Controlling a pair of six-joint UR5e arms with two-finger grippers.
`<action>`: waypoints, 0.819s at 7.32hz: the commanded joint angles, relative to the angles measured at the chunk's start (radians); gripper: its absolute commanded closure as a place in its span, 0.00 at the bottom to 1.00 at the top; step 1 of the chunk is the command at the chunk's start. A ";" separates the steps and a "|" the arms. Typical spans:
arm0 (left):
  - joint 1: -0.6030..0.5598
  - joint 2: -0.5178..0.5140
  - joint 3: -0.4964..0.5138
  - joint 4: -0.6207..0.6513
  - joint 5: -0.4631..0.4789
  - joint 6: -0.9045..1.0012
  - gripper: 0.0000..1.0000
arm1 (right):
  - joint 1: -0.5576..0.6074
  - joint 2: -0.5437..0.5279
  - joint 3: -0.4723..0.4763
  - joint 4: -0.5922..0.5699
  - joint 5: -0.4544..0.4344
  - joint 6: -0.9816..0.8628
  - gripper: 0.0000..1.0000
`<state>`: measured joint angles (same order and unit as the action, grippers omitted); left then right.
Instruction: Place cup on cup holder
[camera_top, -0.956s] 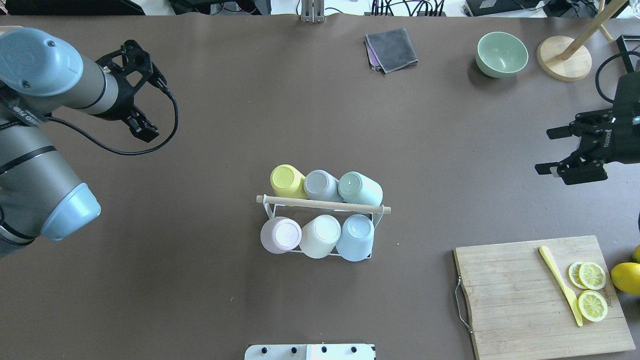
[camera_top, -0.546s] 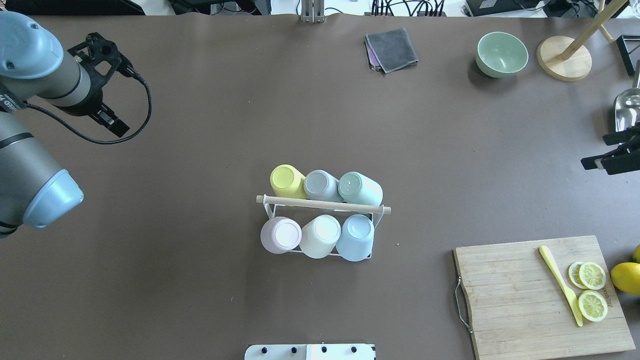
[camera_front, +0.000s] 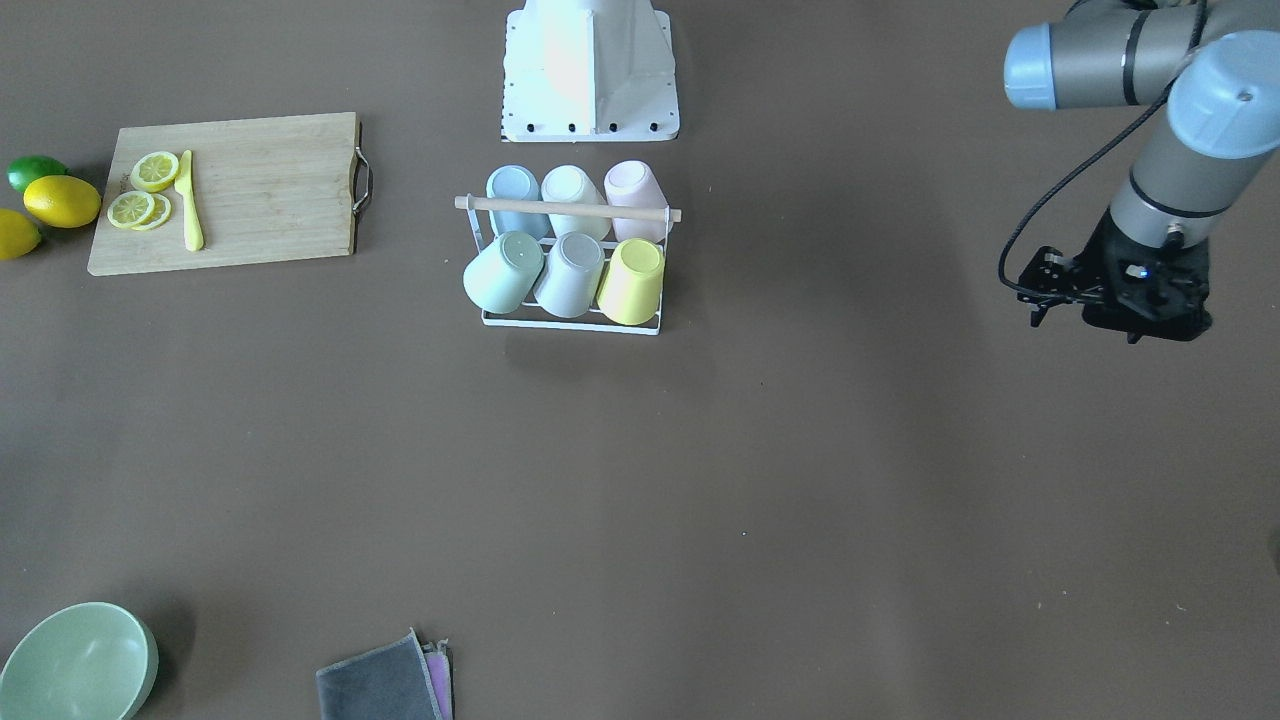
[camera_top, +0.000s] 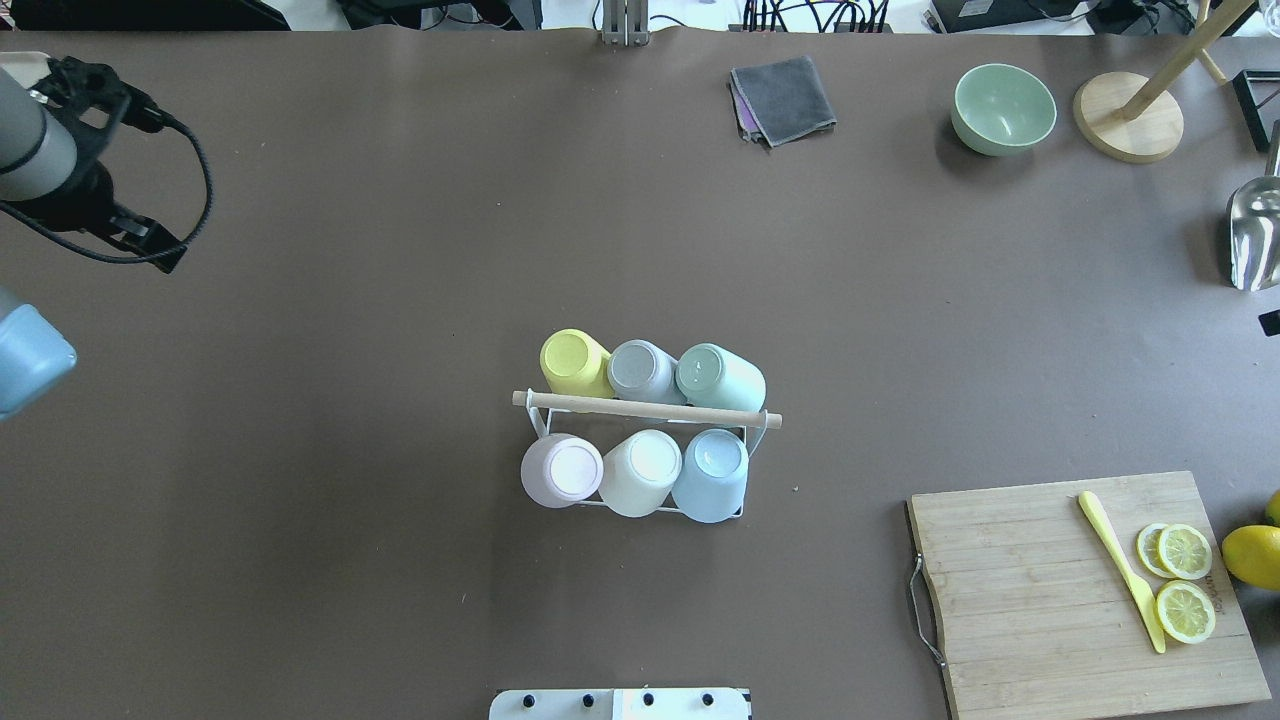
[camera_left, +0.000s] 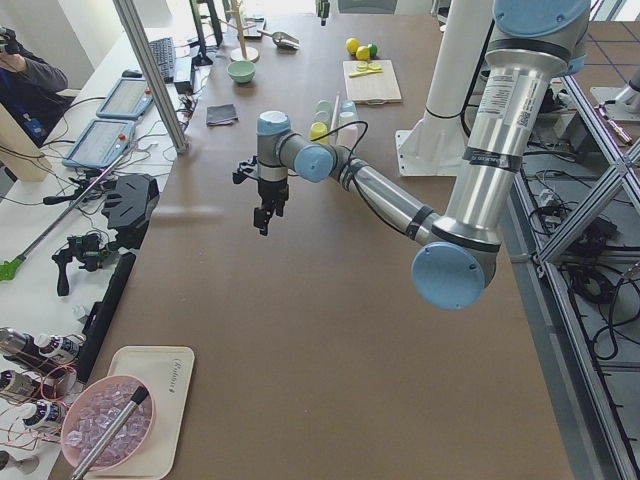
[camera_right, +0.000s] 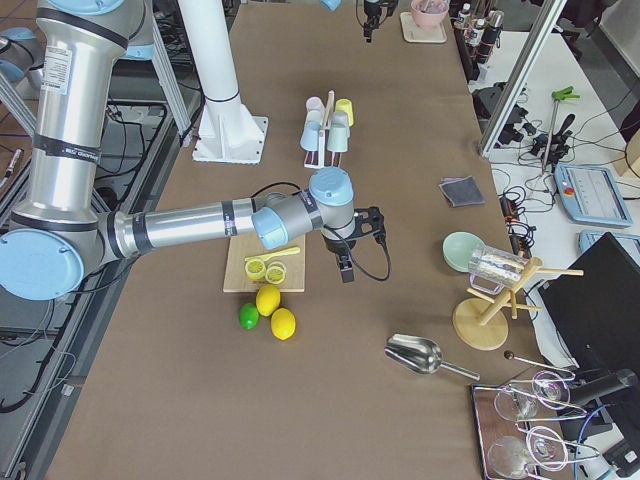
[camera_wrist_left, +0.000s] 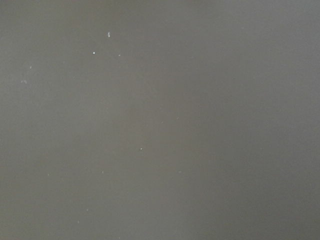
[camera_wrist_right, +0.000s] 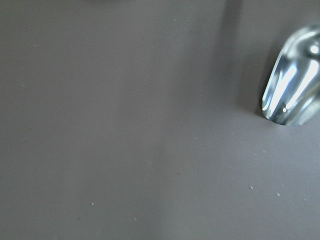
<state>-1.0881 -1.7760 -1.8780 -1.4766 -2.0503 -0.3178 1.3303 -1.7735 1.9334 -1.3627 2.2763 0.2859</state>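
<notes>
The cup holder (camera_top: 646, 408), a white wire rack with a wooden rod on top, stands mid-table and also shows in the front-facing view (camera_front: 567, 208). Several pastel cups sit upside down on its pegs, among them a yellow cup (camera_top: 572, 362), a pink cup (camera_top: 562, 470) and a blue cup (camera_top: 710, 475). My left gripper (camera_top: 152, 247) hangs over bare table at the far left, fingers apart and empty. My right gripper (camera_right: 345, 268) is far to the right, beyond the cutting board. Only a sliver of it shows overhead, but it is open and empty.
A wooden cutting board (camera_top: 1040, 590) with lemon slices and a yellow knife (camera_top: 1120, 570) lies front right, with lemons (camera_top: 1255, 555) beside it. A green bowl (camera_top: 1003, 108), a grey cloth (camera_top: 783, 98), a wooden stand base (camera_top: 1128, 117) and a metal scoop (camera_top: 1255, 235) are at the back right.
Both arms have drawn outward, away from the holder. The left gripper has moved left and back. The right gripper has slid off the overhead view's right edge. The cups and the holder have not moved.
</notes>
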 joint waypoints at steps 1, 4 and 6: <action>-0.168 0.091 0.000 0.004 -0.129 -0.001 0.02 | 0.108 0.005 -0.008 -0.226 -0.003 -0.008 0.00; -0.401 0.213 -0.006 0.002 -0.278 0.000 0.02 | 0.301 0.011 -0.100 -0.439 0.025 -0.160 0.00; -0.464 0.239 -0.004 0.006 -0.310 0.002 0.02 | 0.326 0.056 -0.103 -0.585 0.092 -0.157 0.00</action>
<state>-1.5039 -1.5560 -1.8828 -1.4728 -2.3380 -0.3166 1.6316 -1.7527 1.8381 -1.8532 2.3380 0.1347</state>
